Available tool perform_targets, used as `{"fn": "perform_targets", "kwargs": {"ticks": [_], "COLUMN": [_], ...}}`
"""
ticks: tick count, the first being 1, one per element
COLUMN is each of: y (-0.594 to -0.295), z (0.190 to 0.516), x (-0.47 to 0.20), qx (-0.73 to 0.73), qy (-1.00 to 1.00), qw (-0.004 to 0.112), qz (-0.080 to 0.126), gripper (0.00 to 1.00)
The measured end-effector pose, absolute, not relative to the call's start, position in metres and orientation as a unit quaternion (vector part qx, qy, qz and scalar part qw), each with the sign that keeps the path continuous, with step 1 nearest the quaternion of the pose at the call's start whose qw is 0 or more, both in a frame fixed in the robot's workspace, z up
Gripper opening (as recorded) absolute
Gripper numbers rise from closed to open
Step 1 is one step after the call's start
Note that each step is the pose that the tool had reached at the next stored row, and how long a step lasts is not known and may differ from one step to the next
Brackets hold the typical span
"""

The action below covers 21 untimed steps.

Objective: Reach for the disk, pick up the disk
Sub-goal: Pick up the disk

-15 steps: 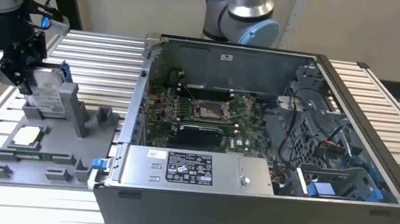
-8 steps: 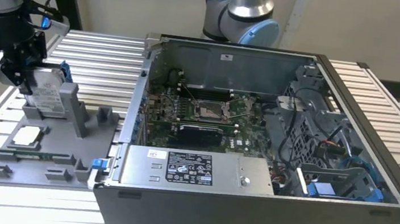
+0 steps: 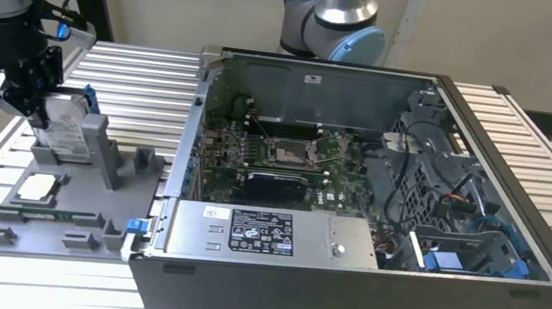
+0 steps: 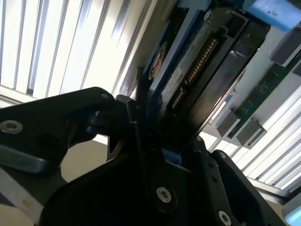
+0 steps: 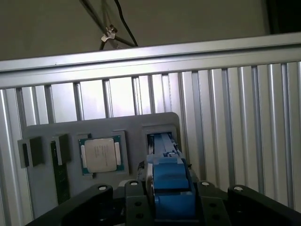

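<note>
The disk is a silver-grey drive with a white label and a bright blue frame. It stands on edge at the upright slot of the grey parts holder, at the exterior view's left. My gripper comes down on it from above, with a finger on each flat side, shut on it. In the second wrist view the disk runs out from between the black fingers. The first wrist view has its blue frame held over the holder's open slot.
An open computer case fills the middle and the exterior view's right, close beside the holder. A white-topped chip and a green memory stick lie in the holder. A second arm's base stands behind the case. The slatted table lies under it all.
</note>
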<state>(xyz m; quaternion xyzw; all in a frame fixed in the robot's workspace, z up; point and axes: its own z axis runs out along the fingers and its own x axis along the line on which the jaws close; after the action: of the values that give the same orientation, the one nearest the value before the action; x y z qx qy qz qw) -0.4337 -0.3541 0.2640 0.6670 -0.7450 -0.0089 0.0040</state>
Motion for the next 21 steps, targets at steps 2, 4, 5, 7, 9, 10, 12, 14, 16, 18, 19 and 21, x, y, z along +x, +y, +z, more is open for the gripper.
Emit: {"fn": "perform_targets", "kwargs": {"ticks": [2, 4, 5, 7, 9, 10, 12, 14, 16, 18, 19, 21], "y": [-0.3541, -0.3541, -0.3541, -0.3541, -0.3541, -0.3541, -0.3541, -0.3541, -0.3541, -0.3541, -0.3541, -0.3541], "z": [0.264, 0.264, 0.2639, 0.264, 0.264, 0.264, 0.264, 0.264, 0.264, 0.264, 0.264, 0.2639], "x": [-0.4338, -0.4338, -0.4337, -0.4338, -0.4338, -0.4337, -0.4337, -0.4337, -0.4338, -0.4338, -0.4338, -0.4337], "qx": [0.667, 0.667, 0.667, 0.667, 0.667, 0.667, 0.667, 0.667, 0.667, 0.667, 0.667, 0.667], "qy": [-0.745, -0.745, -0.745, -0.745, -0.745, -0.745, -0.745, -0.745, -0.745, -0.745, -0.745, -0.745], "qw": [0.004, 0.004, 0.004, 0.004, 0.004, 0.004, 0.004, 0.004, 0.003, 0.003, 0.003, 0.003], "qz": [-0.009, -0.009, -0.009, -0.009, -0.009, -0.009, -0.009, -0.009, -0.01, -0.01, -0.01, -0.01], "gripper": [0.0, 0.0, 0.0, 0.0, 0.0, 0.0, 0.0, 0.0, 0.0, 0.0, 0.0, 0.0]}}
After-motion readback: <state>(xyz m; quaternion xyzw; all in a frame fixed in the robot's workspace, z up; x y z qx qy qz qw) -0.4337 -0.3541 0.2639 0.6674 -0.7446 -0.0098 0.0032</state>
